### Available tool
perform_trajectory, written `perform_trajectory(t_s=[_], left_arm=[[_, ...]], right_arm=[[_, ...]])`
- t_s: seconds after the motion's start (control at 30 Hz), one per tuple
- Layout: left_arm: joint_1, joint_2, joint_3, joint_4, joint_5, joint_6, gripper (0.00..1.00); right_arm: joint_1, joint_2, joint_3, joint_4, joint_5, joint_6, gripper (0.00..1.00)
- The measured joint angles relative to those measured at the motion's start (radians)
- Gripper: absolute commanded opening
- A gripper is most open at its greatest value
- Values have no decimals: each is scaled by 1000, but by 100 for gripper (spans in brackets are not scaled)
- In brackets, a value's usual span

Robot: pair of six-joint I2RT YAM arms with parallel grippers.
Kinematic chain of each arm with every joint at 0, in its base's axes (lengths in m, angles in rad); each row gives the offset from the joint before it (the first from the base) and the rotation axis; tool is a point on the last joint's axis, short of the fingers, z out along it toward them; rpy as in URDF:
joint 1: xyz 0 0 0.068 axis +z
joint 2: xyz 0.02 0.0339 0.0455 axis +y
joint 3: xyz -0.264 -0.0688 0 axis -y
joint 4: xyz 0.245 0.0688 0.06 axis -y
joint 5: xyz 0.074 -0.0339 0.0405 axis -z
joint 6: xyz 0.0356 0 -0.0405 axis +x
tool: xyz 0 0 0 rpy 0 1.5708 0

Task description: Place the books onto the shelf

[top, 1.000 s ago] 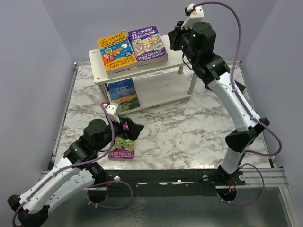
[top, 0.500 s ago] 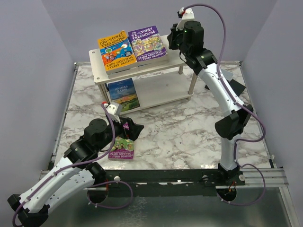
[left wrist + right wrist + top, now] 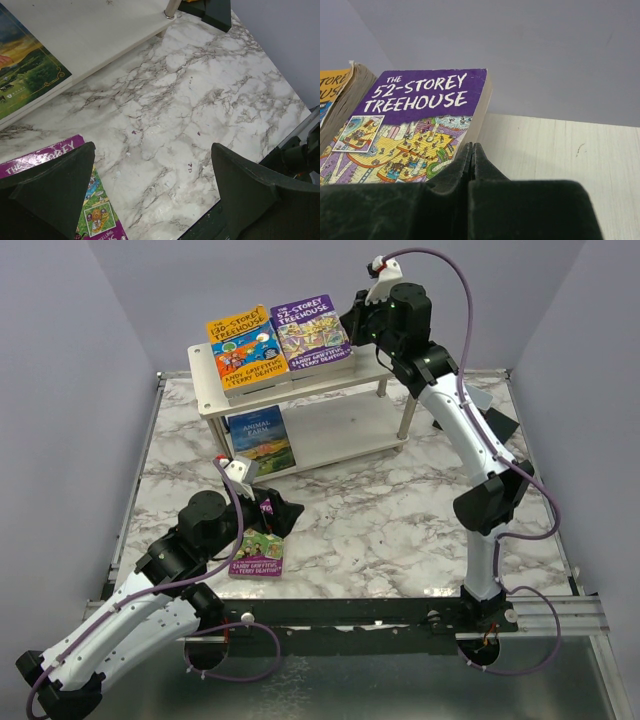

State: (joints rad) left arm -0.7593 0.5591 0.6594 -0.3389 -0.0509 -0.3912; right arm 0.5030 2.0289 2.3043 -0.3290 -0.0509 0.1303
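Four book covers show. Two lie side by side on the top board of the shelf (image 3: 368, 366): an orange Treehouse book (image 3: 240, 348) and the purple 52-Storey Treehouse (image 3: 312, 332). Animal Farm (image 3: 260, 438) lies on the lower board, and a purple-edged book (image 3: 258, 555) lies on the marble table (image 3: 400, 510). The left gripper (image 3: 150, 170) hangs over that book's corner, jaws spread wide, holding nothing. The right gripper (image 3: 471, 150) is pinched tight and empty, its tips at the 52-Storey cover's edge; whether they touch, I cannot tell.
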Motion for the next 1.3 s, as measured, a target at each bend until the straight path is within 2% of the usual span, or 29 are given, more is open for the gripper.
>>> perform_trajectory(t_s=[0.53,0.63,0.7,0.77,1.0,1.3], left_arm=[[0,5,0,0,0,0,99],[0,10,0,0,-3,0,99],[0,14,0,0,-5,0,99],[0,19,0,0,-10,-1,99],[0,39,0,-11,-93,-37,99],[0,117,0,-154,-369,-209,99]], right_arm=[[-11,-3,-15,11,-44,0,1],[-13,-32,-67,19,-14,0,9],[-13,-66,-116,22,10,2,11],[-13,-111,-166,23,32,3,13],[-14,-355,-384,48,58,28,34],[-14,-720,-767,69,19,119,38]])
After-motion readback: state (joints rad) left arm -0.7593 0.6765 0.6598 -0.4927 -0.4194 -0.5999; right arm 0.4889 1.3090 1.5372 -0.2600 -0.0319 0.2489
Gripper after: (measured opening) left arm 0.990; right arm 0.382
